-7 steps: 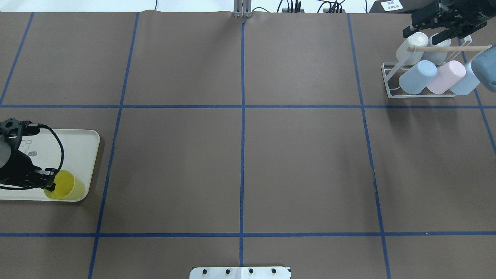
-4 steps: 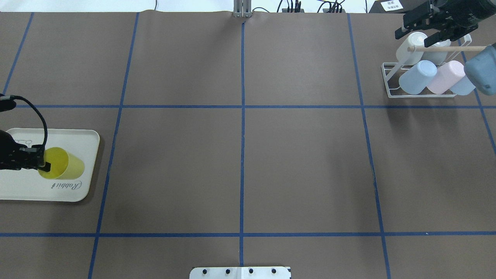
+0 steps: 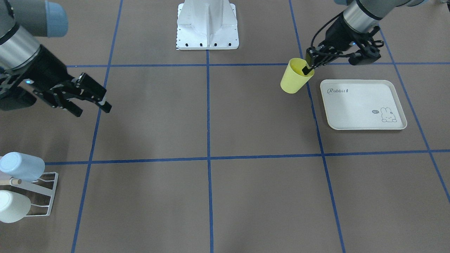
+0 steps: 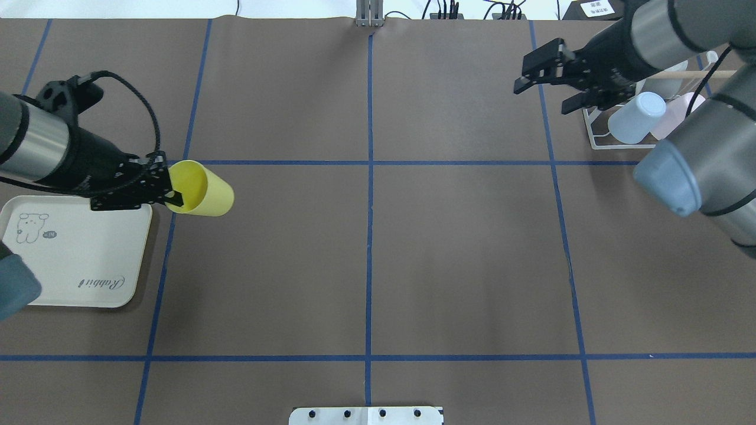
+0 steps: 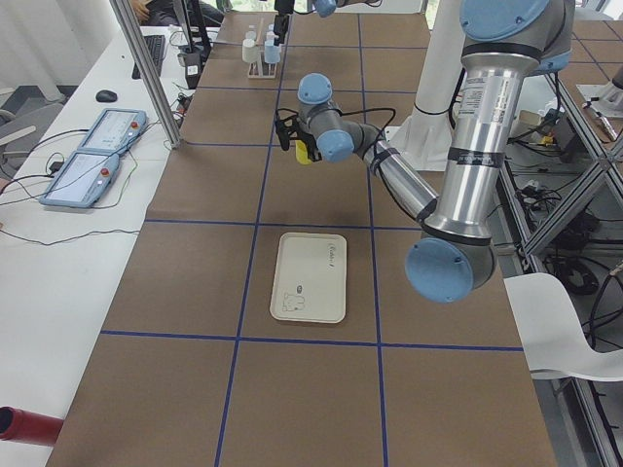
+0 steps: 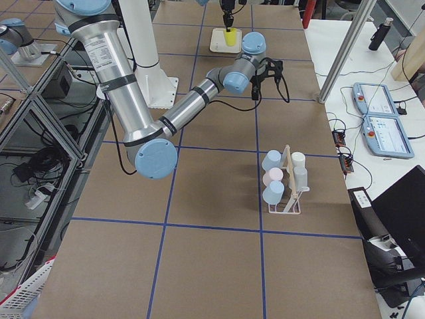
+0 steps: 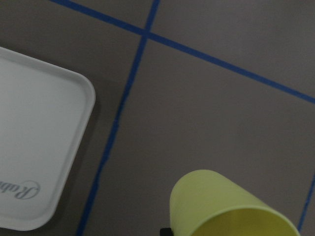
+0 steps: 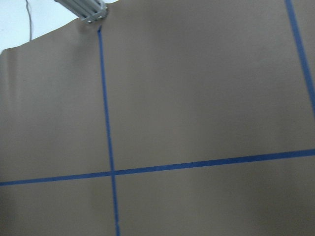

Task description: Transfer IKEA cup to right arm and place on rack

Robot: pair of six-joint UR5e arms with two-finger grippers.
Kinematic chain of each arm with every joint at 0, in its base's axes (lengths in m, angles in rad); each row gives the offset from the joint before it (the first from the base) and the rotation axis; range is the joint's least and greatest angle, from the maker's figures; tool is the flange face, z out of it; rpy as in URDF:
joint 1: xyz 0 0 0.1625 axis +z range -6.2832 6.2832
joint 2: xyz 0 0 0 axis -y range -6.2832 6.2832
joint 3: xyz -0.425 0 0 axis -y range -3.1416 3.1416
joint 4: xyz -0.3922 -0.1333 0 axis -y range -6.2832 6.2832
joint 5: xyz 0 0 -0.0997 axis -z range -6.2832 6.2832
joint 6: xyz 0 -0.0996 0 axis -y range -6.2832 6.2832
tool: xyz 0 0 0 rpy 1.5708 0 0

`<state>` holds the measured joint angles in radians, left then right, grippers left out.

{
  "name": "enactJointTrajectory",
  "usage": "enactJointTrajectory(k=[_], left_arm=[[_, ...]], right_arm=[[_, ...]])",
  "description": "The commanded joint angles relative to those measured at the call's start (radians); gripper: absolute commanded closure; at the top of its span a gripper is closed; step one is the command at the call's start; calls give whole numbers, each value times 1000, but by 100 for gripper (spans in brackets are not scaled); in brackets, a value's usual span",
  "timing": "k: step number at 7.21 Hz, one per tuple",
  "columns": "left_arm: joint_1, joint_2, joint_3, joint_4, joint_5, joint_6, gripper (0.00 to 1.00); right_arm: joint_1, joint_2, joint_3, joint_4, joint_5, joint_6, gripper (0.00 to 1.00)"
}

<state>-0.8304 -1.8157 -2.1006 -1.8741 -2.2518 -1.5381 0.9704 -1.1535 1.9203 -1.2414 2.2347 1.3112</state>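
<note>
Overhead exterior: brown table (image 4: 460, 254) with a blue tape grid. Rabbit tray (image 4: 77, 260) sits at the robot's left edge. Rack (image 4: 592, 124) is far right, cups on its prongs. Yellow IKEA cup (image 4: 209, 192) is in the air just beside the tray, tipped sideways. Step, by my reading: carry toward hand-over. Next, the arms must meet mid-table; they are well apart now. Left gripper (image 4: 172, 199) pinches the cup's rim, one finger inside. Right gripper (image 4: 542, 99) is spread wide, holding nothing, near the rack.

You see a yellow cup (image 4: 209, 192) in the black left jaws, a cream rabbit-print tray (image 4: 77, 248) just beside them, and a brown bench (image 4: 460, 248) gridded with blue tape (image 4: 369, 236).
</note>
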Motion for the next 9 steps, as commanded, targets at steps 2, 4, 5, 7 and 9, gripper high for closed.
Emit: enactJointTrajectory(k=[2, 4, 5, 7, 9], left_arm=[[65, -117, 139, -478, 6, -363, 100], [69, -117, 305, -1020, 62, -657, 100], [107, -119, 356, -1235, 149, -789, 100], [230, -140, 367, -1445, 296, -961, 100], [278, -194, 364, -1490, 316, -1066, 100]], right_arm=[[-126, -2, 60, 468, -55, 468, 2], [-171, -6, 7, 817, -61, 661, 3], [-176, -6, -21, 915, -64, 686, 3], [-206, 1, -40, 1019, -124, 712, 3], [-272, 5, -40, 1111, -194, 715, 3]])
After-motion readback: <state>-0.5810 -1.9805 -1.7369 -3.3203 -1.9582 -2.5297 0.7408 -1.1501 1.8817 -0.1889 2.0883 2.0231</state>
